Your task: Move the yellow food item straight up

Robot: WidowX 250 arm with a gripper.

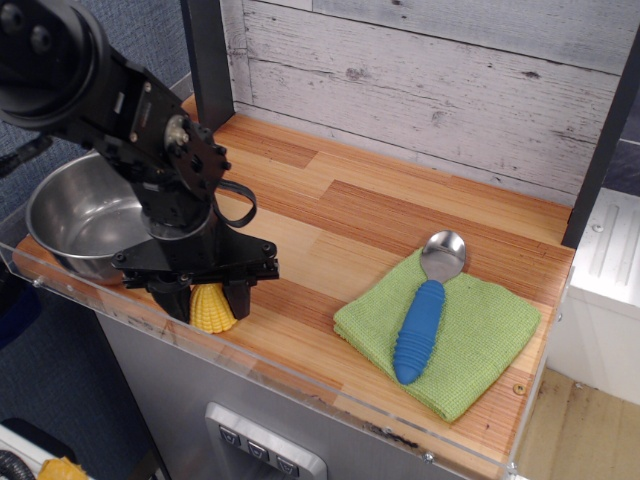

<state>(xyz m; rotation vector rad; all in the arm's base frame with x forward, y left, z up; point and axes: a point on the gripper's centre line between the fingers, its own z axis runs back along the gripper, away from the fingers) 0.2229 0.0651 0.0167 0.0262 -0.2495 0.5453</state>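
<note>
The yellow food item (211, 309) is a small dome-shaped corn-cob tip with kernel bumps. It stands on the wooden counter near the front edge, left of centre. My black gripper (208, 302) hangs straight over it with one finger on each side, closed in against the corn. The corn still rests on the counter. Its upper part is hidden by the gripper body.
A steel bowl (70, 215) stands at the left end, just behind my arm. A green cloth (468, 335) lies at the right with a blue-handled spoon (422, 325) on it. A clear acrylic lip (300, 385) runs along the front edge. A plank wall stands behind.
</note>
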